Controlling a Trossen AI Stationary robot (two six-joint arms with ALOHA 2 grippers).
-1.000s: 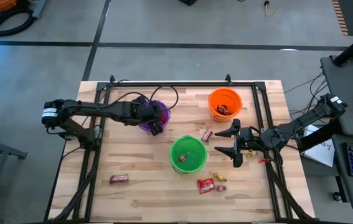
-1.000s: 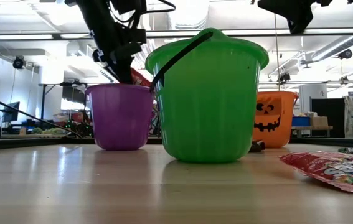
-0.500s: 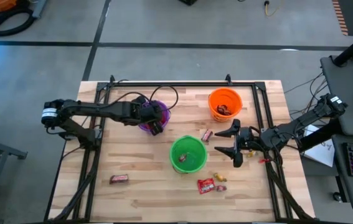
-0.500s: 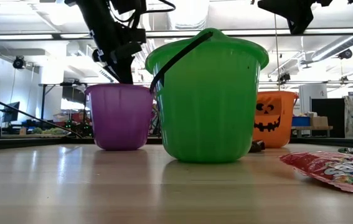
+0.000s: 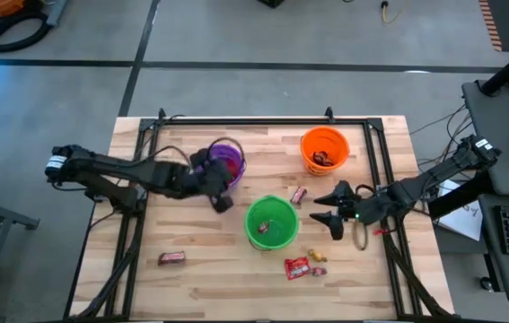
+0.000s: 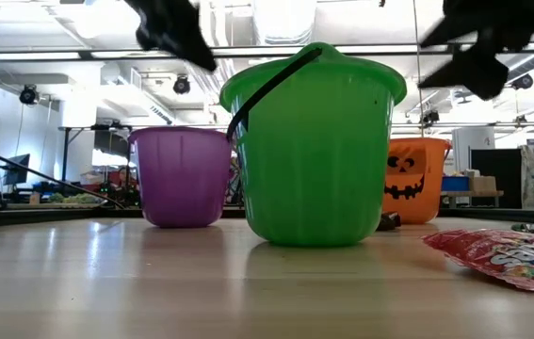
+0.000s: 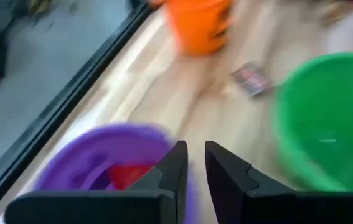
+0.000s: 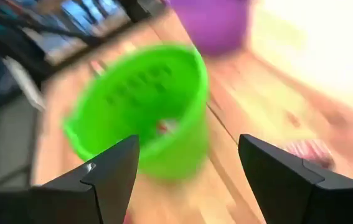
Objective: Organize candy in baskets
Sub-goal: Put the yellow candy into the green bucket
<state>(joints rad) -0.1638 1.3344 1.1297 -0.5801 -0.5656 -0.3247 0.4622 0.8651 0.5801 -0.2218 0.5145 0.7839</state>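
Note:
Three baskets stand on the wooden table: purple (image 5: 228, 160), green (image 5: 272, 222) and orange (image 5: 324, 149). A red packet (image 7: 128, 175) lies inside the purple one. My left gripper (image 5: 222, 201) hangs beside the purple basket's near rim, its fingers a narrow gap apart and holding nothing (image 7: 195, 154). My right gripper (image 5: 326, 212) stands wide open to the right of the green basket (image 8: 140, 106) and holds nothing. Loose candy lies flat on the table: a small bar (image 5: 297, 194), a red packet (image 5: 296, 266), tiny yellow pieces (image 5: 316, 257) and a dark bar (image 5: 171, 258).
A black frame rail (image 5: 263, 124) runs along the table's far side and down both sides. Dark pieces lie in the orange basket (image 5: 324, 160). In the low view the red packet (image 6: 502, 256) lies at the near right, with bare wood in front of the baskets.
My left gripper has come up from over the purple basket and swung toward the table's near edge. The red packet that showed at its fingers a second ago is gone from them. My right gripper has rolled, tipped downward and sunk a little, staying wide open.

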